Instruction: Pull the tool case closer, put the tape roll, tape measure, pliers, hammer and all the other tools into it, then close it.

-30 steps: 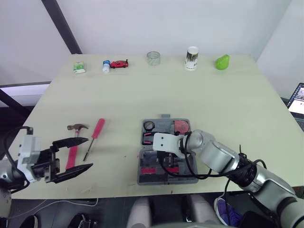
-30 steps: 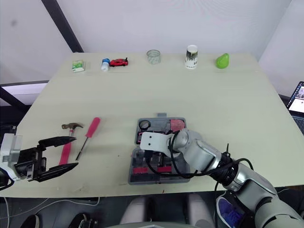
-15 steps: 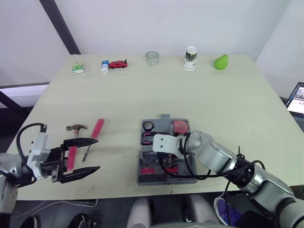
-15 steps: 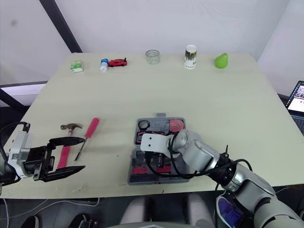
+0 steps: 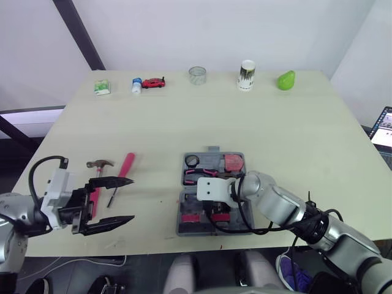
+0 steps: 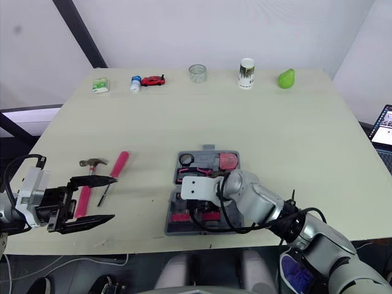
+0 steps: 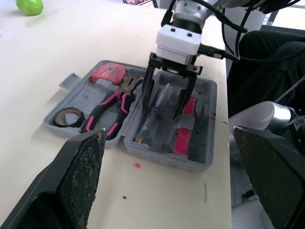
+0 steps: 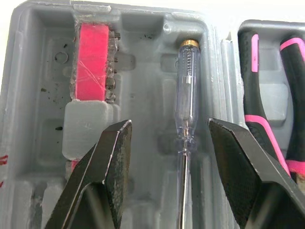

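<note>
Hovering my spread right gripper [image 7: 161,113] over the tool case [image 7: 162,157] holding pliers [image 7: 112,102], tape roll [image 7: 66,117], tape measure [image 7: 108,72], screwdriver [image 8: 183,95]; left gripper [image 5: 132,199] spread.

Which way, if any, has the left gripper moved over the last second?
Yes. The left gripper has moved to the robot's right, past the unmoved hammer, toward the screwdriver.

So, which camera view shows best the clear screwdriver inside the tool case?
The right wrist view: the clear screwdriver lies close up between the fingers of the open right claw. The left wrist view shows it from farther off, under that claw. In the eye views the right claw hides most of it.
</note>
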